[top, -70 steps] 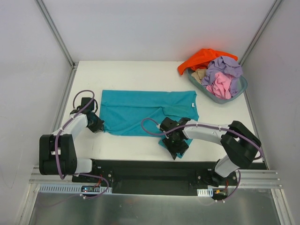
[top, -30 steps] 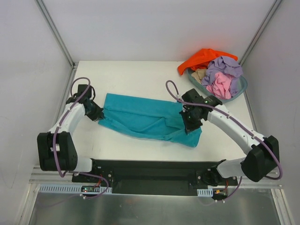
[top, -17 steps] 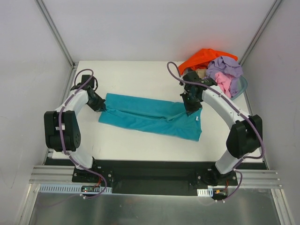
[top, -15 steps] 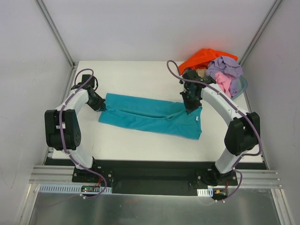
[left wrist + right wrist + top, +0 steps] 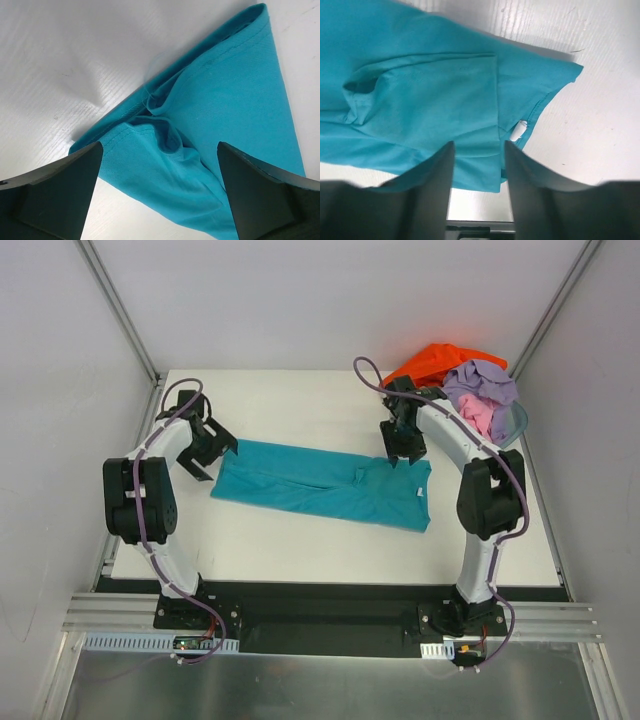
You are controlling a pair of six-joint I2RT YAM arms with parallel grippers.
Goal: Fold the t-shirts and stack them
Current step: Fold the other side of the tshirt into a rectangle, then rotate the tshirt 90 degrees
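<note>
Centre of table (image 5: 300, 400): teal t-shirt (image 5: 320, 485) lies as a long folded strip. At its left end, left gripper (image 5: 212, 453) spread wide, empty; at right end, right gripper (image 5: 397, 455) parted, empty. Best next, probably: pinch both layers, edges aligned.

The top camera looks down over the whole table (image 5: 290, 400); both wrist cameras hang close above the teal t-shirt (image 5: 320, 485).

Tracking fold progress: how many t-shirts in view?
4: teal t-shirt folded on the table; orange, lavender and pink heaped in the basin, far right. More may hide under the heap or right arm.
</note>
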